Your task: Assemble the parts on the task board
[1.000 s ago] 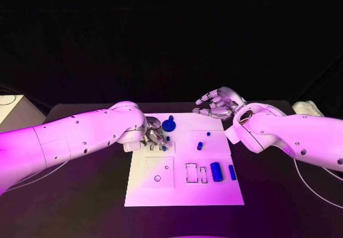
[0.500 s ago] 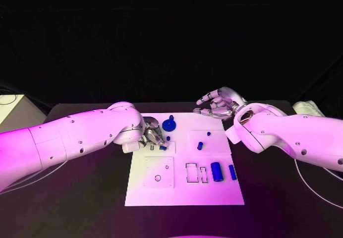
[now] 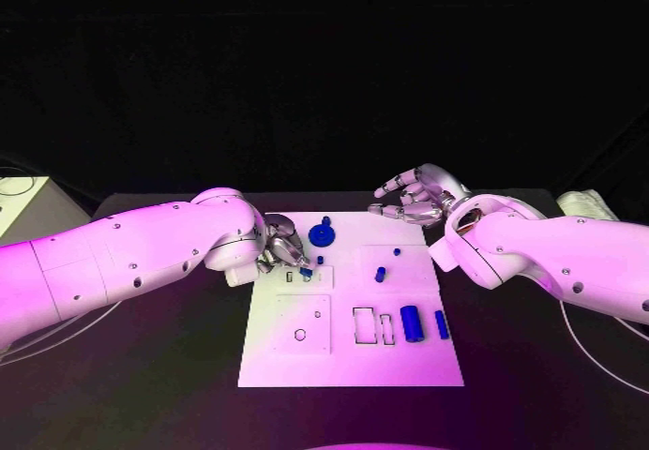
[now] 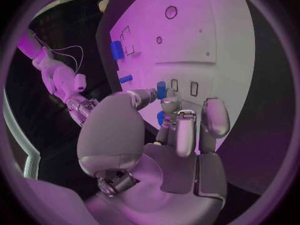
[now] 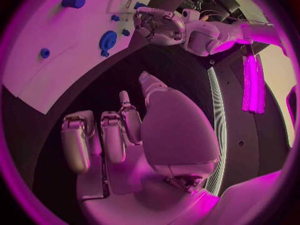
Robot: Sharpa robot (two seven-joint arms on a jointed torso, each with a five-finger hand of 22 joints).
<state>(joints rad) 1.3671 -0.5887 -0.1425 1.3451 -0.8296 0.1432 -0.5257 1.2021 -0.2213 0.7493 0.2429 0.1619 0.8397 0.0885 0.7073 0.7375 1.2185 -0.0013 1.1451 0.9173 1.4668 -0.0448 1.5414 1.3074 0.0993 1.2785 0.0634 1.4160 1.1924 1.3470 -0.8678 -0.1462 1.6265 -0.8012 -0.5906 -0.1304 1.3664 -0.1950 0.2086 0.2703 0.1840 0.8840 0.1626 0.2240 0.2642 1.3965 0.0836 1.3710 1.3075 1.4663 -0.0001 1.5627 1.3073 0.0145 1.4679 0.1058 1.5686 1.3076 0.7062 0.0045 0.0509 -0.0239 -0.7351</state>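
Head view. The task board [image 3: 349, 319] lies in the middle of the black table [image 3: 149, 375], its long sides running from the near edge toward the far edge. Bare table shows on both long sides and in front of the board's near edge.

My left hand [image 3: 281, 248] is over the board's far left corner, fingers curled down together onto a small blue peg [image 3: 307, 272]. A blue disc with a stem [image 3: 321, 233] sits just beside that hand, near the far edge. Two small blue parts [image 3: 380, 275] sit in the board's middle. A thick blue cylinder [image 3: 411, 323] and a thin blue bar [image 3: 441, 324] lie side by side by the right edge, next to two empty rectangular slots [image 3: 363, 325]; all are well apart from both hands.

My right hand [image 3: 413, 199] hangs past the board's far right corner, over bare table, fingers curled loosely and apart, holding nothing.

Left wrist view. My left hand [image 4: 169, 135] pinches a blue peg [image 4: 161, 90] between its fingertips, at the board surface beside two small slots [image 4: 184, 87]. Open white board extends beyond the fingers.

Right wrist view. My right hand [image 5: 125, 135] is empty, fingers apart, above black table off the board's edge. The blue disc [image 5: 107, 40] lies well apart from it, near my left hand [image 5: 159, 25].
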